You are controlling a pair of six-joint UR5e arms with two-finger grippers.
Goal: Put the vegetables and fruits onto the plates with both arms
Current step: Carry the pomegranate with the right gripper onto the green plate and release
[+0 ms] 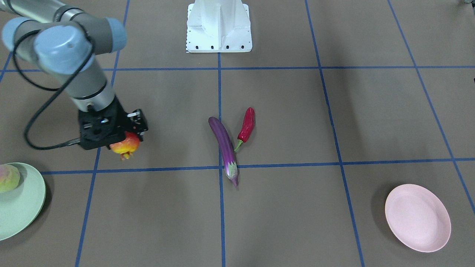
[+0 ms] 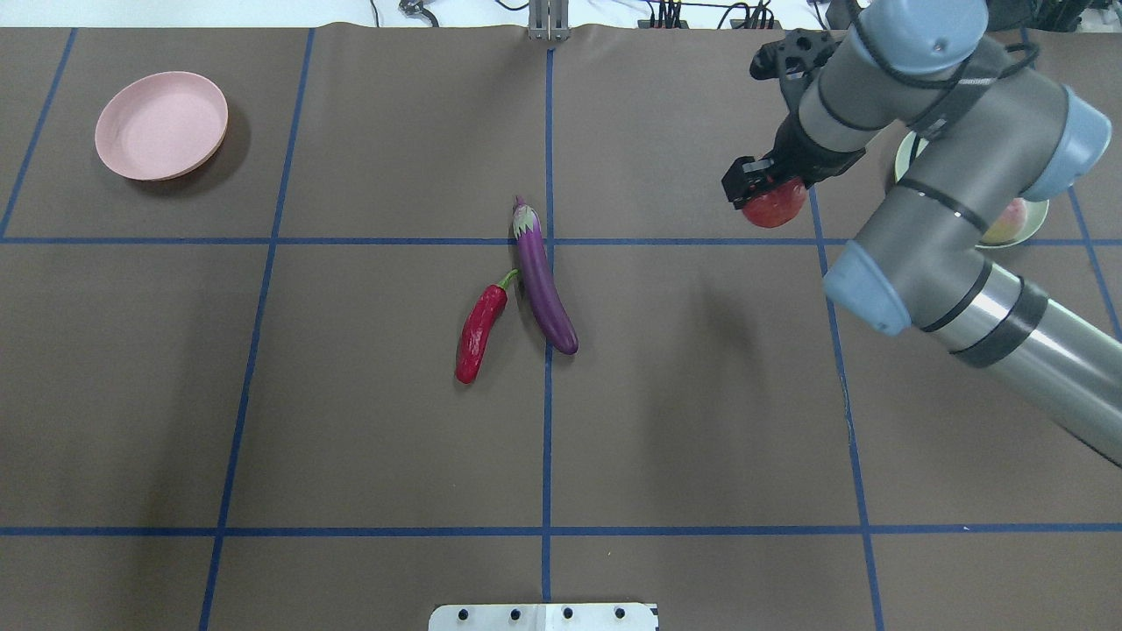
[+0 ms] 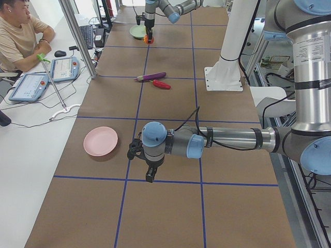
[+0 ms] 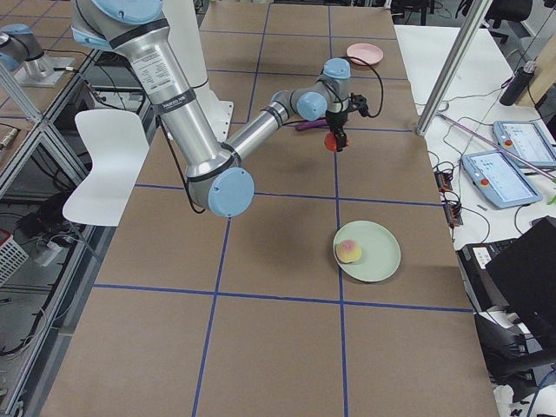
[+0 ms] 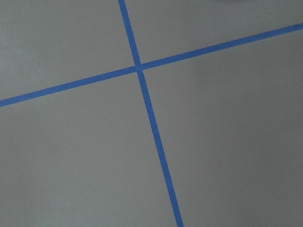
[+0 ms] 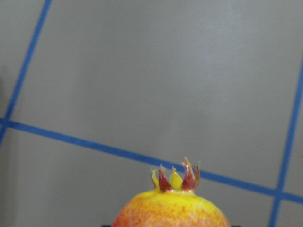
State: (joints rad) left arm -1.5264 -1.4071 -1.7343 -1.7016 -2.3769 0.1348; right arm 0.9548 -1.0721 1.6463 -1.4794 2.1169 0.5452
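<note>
My right gripper [image 1: 126, 142] is shut on the red-and-yellow pomegranate [image 1: 124, 145] and holds it above the table, crown tip down; the pomegranate also shows in the overhead view [image 2: 775, 203] and in the right wrist view [image 6: 171, 208]. The mint green plate [image 1: 22, 207] holds the peach [image 1: 8, 178] and stands beside that gripper. The purple eggplant [image 1: 225, 147] and the red chili pepper [image 1: 246, 125] lie side by side mid-table. The pink plate [image 1: 417, 217] is empty. My left gripper [image 3: 150, 175] shows only in the exterior left view, near the pink plate [image 3: 101, 141]; I cannot tell whether it is open or shut.
The white base block [image 1: 219, 27] stands at the robot's edge of the table. Blue tape lines grid the brown table. An operator [image 3: 20, 39] sits at a side desk with tablets. A metal pole [image 3: 77, 36] stands by the table's far edge.
</note>
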